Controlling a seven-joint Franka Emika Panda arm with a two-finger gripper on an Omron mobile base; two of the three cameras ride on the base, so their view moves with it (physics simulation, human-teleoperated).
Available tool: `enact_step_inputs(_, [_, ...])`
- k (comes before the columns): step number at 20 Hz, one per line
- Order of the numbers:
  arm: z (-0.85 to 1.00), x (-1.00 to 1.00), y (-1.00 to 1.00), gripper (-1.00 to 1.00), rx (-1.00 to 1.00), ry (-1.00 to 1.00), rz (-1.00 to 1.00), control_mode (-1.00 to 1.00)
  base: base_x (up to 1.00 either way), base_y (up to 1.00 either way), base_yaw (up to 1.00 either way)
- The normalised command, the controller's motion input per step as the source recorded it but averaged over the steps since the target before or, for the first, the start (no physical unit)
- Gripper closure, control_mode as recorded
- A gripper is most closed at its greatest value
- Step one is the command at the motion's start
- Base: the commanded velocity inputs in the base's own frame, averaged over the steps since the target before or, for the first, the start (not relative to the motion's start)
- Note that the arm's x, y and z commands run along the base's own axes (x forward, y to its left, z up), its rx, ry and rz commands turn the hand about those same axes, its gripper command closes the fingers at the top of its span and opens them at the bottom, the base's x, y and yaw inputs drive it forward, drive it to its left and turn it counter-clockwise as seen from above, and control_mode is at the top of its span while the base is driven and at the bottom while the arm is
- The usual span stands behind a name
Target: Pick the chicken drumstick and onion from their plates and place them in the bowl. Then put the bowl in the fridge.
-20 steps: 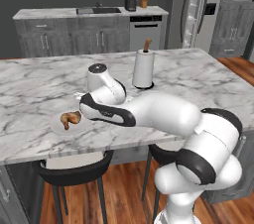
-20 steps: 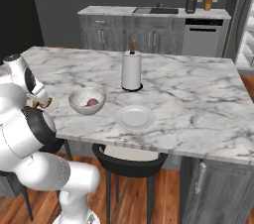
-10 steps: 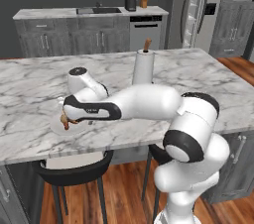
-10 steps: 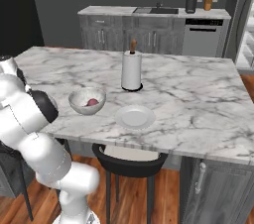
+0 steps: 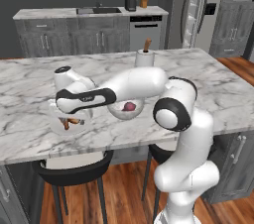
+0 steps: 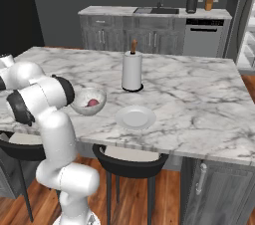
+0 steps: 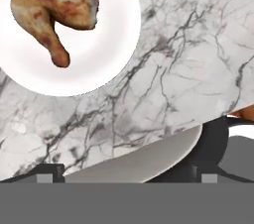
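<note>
The chicken drumstick point(image 7: 55, 9) lies on its white plate point(image 7: 106, 52) on the marble counter point(image 7: 188, 59). The gripper hangs above it with jaws spread, holding nothing. The onion point(image 5: 129, 106) sits in the bowl point(image 6: 87, 100), beside the empty plate point(image 6: 135, 117).

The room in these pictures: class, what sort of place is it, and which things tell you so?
A home kitchen, rendered. A marble island counter holds a paper towel roll, a bowl and a plate; behind stand grey cabinets with a sink, and a stainless fridge at the side.
</note>
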Motion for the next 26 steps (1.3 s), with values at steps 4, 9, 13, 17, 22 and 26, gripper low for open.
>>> enact_step_inputs(4, [-0.22,0.27,0.14,-1.0,-0.17,0.0,0.0,-1.0,0.0,0.0,0.0])
enact_step_inputs(9, [-0.23,0.32,0.02,-1.0,-0.08,0.05,-0.05,-1.0,0.0,0.0,0.0])
enact_step_inputs(13, [-0.2,0.33,0.0,-1.0,0.0,0.12,-0.08,-1.0,0.0,0.0,0.0])
enact_step_inputs(17, [-0.23,0.22,-0.09,-1.0,0.0,0.1,0.0,-1.0,0.0,0.0,0.0])
enact_step_inputs(22, [-0.32,0.03,-0.18,-1.0,0.01,0.01,0.08,-1.0,0.0,0.0,0.0])
enact_step_inputs(26, [-0.3,0.0,-0.1,-1.0,0.07,-0.03,0.13,-1.0,0.0,0.0,0.0])
